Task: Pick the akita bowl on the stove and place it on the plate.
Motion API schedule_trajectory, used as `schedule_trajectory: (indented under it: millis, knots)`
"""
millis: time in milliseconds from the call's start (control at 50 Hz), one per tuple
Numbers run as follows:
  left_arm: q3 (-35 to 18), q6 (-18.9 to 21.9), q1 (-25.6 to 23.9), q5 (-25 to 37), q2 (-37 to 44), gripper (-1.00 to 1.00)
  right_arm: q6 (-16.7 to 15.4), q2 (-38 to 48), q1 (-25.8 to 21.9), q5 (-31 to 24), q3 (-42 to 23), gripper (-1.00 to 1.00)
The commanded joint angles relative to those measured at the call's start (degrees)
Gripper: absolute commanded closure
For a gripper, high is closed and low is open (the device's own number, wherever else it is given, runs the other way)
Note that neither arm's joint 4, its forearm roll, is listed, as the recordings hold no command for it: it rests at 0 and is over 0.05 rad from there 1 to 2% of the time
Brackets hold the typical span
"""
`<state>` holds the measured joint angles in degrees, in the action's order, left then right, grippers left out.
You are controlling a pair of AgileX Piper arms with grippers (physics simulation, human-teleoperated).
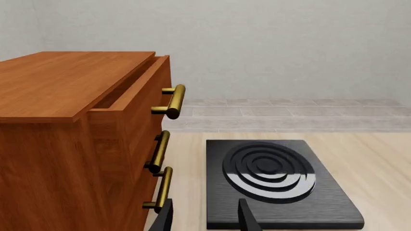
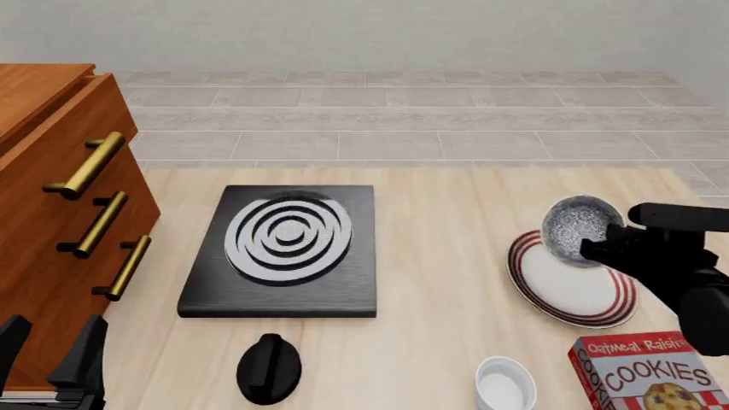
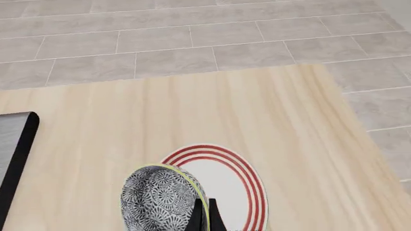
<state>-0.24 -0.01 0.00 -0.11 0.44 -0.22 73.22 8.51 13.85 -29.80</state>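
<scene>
The akita bowl point(image 2: 579, 224) point(image 3: 157, 199), speckled grey-white inside, hangs tilted over the far-left part of the red-striped plate point(image 2: 569, 286) point(image 3: 228, 187). My right gripper point(image 2: 595, 248) point(image 3: 207, 216) is shut on its rim. Whether the bowl touches the plate I cannot tell. The black stove point(image 2: 285, 248) point(image 1: 276, 183) lies at centre left with nothing on its burner rings. My left gripper point(image 2: 46, 350) point(image 1: 205, 219) stands open near the table's front left corner, short of the stove's near edge and beside the cabinet.
A wooden cabinet point(image 2: 46, 196) point(image 1: 64, 120) with brass handles fills the left side; its top drawer is slightly open. A round black knob point(image 2: 269, 367) lies in front of the stove. A plain white bowl point(image 2: 504, 384) and a cookie box point(image 2: 650, 376) sit at the front right.
</scene>
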Motion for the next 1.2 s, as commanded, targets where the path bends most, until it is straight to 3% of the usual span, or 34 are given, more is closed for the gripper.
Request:
schedule_trajectory:
  millis: [20,160,220,420,460,660,1200]
  knots:
    - [0.0,-0.01,0.01,0.0,-0.01,-1.0,-2.98,1.74,3.06,-0.32,-0.94,1.0]
    - [0.0,0.0,0.0,0.0,0.0,-1.0,-4.13,3.7,3.67,-1.82,-3.05,1.0]
    - [0.0,-0.01,0.0,0.0,0.01,-1.0,-7.02,5.32,4.57,-2.01,-3.63,1.0]
    - [0.0,0.0,0.02,0.0,-0.01,-1.0,-6.48,9.57,4.32,-3.89,-8.22,1.0]
    - [0.0,0.0,0.0,0.0,0.01,-1.0,-3.42,9.24,3.27,-3.62,-8.23,1.0]
    - [0.0,-0.01,0.0,0.0,0.0,-1.0,-5.43,15.16,1.64,-0.06,-6.38,1.0]
    - [0.0,0.0,0.01,0.0,-0.01,-1.0,-4.25,23.54,2.13,4.61,-6.95,1.0]
